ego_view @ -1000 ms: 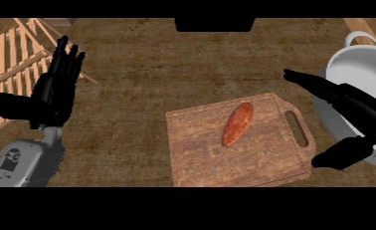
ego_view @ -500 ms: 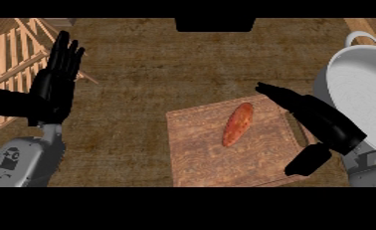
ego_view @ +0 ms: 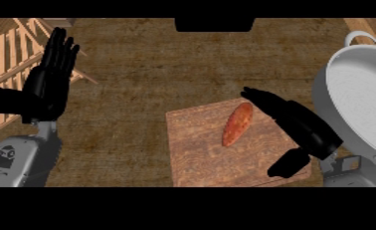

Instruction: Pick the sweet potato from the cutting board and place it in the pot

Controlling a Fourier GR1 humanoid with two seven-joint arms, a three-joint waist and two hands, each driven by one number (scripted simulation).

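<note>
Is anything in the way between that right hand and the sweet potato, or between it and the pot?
Nothing visible does. The open right hand is just right of the sweet potato, only bare cutting board between them. Toward the pot at the right, just that hand itself lies between.

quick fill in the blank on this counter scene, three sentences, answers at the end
1. The sweet potato lies on the ____.
2. The right hand is open, in this view between the sweet potato and the ____.
3. The left hand rests open at the view's left, fingers pointing ____.

Missing words: cutting board; pot; up.
</note>
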